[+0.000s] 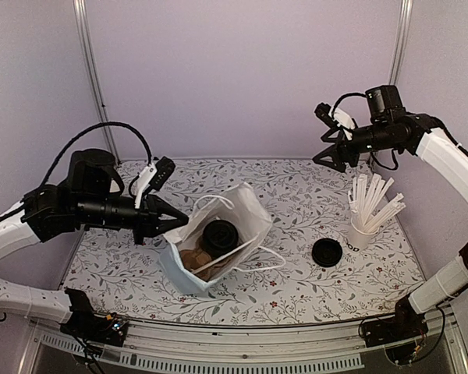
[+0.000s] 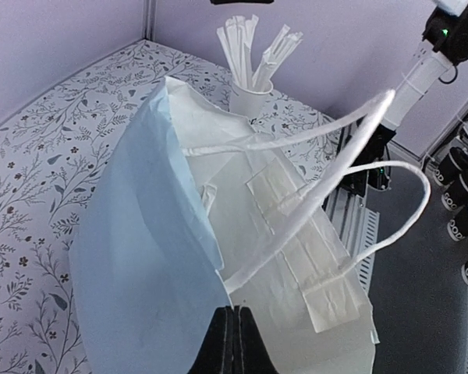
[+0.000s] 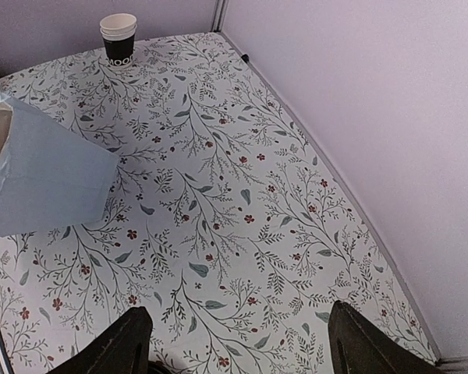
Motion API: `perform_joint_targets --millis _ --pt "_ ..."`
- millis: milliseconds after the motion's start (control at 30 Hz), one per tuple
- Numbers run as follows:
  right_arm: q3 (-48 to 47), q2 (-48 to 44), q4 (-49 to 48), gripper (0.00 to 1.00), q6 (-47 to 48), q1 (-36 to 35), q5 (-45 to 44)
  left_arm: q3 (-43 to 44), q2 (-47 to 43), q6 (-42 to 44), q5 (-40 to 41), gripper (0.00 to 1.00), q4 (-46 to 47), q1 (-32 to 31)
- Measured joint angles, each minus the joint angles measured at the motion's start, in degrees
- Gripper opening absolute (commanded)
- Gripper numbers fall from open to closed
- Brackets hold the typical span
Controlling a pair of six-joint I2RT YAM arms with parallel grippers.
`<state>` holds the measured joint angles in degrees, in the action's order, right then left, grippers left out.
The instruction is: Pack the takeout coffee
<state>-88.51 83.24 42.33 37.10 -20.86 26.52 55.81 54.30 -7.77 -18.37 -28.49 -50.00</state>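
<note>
Left tool (image 1: 170,220): pinched fully closed on the rim of the pale-blue paper bag (image 1: 246,206), holding its mouth up and open.
Bag: lying on the floral bench (image 1: 296,195), mouth towards the arms, one loop handle at the back, the other spilling out at the front right.
Takeout coffee (image 1: 218,234): black and lidded, it appears to sit just inside the bag's mouth, beside a brown cardboard carrier (image 1: 192,258).
Doing it well: keep the rim pinched and lifted so the mouth does not sag onto the cup. Any reach from the right should come in over the handles, not through them.
Loose black lid (image 1: 327,252): flat on the bench, apart from the bag.
Right tool (image 1: 331,162): raised high at the far right, spread wide, holding nothing.
Count: one bag, one lidded cup, one carrier, one loose lid, one white cup of stirrers (image 1: 362,234), and one stack of black cups (image 3: 118,39) in a far corner.
</note>
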Motion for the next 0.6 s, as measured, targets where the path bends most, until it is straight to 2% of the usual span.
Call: perform_joint_targets --millis 333,600 --pt "2.03 -0.02 -0.09 0.81 0.00 0.00 0.98 0.52 4.98 -1.33 5.18 0.01 2.29 -12.00" --pt "2.36 -0.02 -0.07 0.81 0.02 0.00 2.56 2.67 10.71 -1.79 5.79 0.01 2.03 -16.94"
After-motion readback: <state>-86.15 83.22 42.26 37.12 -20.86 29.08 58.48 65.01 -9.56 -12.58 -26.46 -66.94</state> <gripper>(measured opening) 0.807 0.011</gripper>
